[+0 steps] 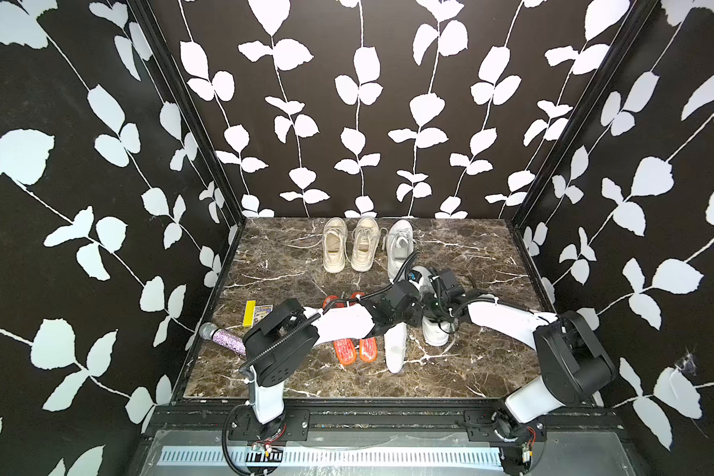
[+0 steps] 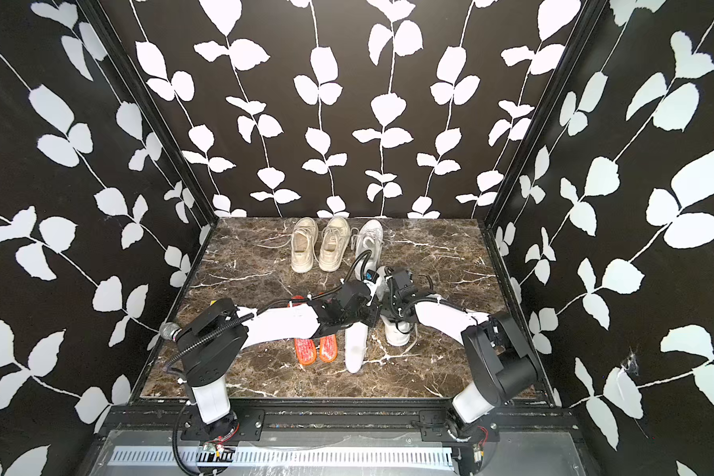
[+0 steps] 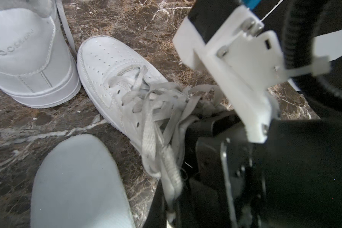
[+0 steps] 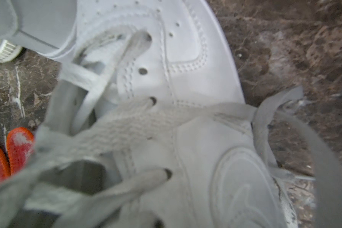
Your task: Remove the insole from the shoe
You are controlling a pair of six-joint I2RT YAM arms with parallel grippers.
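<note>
The white shoe (image 1: 435, 331) stood just under both closed grippers: the right gripper (image 1: 431, 309) over its opening, the left gripper (image 1: 415, 315) at the laces (image 3: 156, 102)

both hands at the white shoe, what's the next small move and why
Probably draw the right hand slowly up and back: it is shut down at the shoe's mouth, likely on the insole, though the grip is hidden. The left hand, shut at the laces, may steady it.

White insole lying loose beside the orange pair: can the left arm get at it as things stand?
Probably yes: the white insole lies flat with nothing on top, beside the left gripper. That gripper is shut, seemingly on the sneaker's laces, so it would have to let go first.
</note>
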